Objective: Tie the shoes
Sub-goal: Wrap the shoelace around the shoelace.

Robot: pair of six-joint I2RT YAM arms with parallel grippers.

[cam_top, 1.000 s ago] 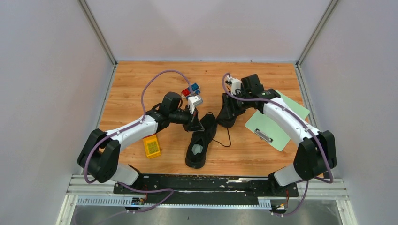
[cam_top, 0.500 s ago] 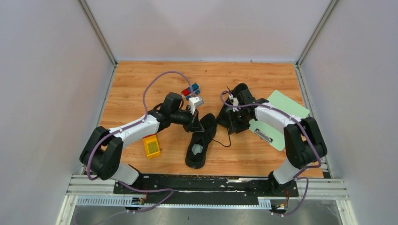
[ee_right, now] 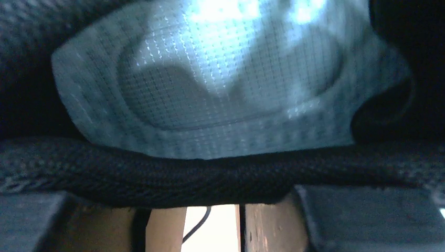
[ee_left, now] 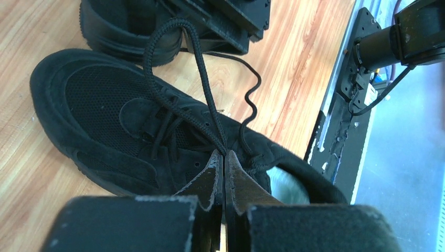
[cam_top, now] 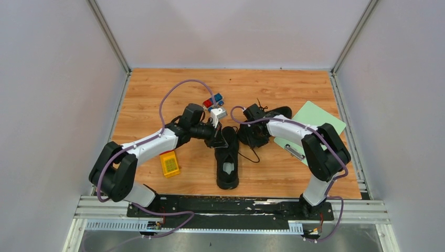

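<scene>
One black shoe [cam_top: 228, 160] lies mid-table, toe away from me, its pale insole showing. My left gripper [cam_top: 217, 137] is shut on this shoe's lace; in the left wrist view the jaws [ee_left: 224, 155] pinch a lace loop [ee_left: 157, 47] that rises over the shoe [ee_left: 105, 115]. The second shoe [cam_top: 270, 116] lies to the right. My right gripper [cam_top: 251, 130] sits at its near-left end. The right wrist view shows only its insole [ee_right: 210, 79] and its collar [ee_right: 210, 173] lying across my jaws. The finger bases stand apart and the tips are hidden.
A pale green clipboard [cam_top: 321, 119] lies right of the second shoe. A yellow block [cam_top: 169, 163] lies near the left arm. A red and blue toy [cam_top: 212, 100] sits behind the left gripper. A loose lace end [cam_top: 253, 156] trails on the wood.
My right gripper moved down and nearer, and the second shoe swung with it, its toe now pointing far right. The near shoe turned straight. The left gripper barely moved.
</scene>
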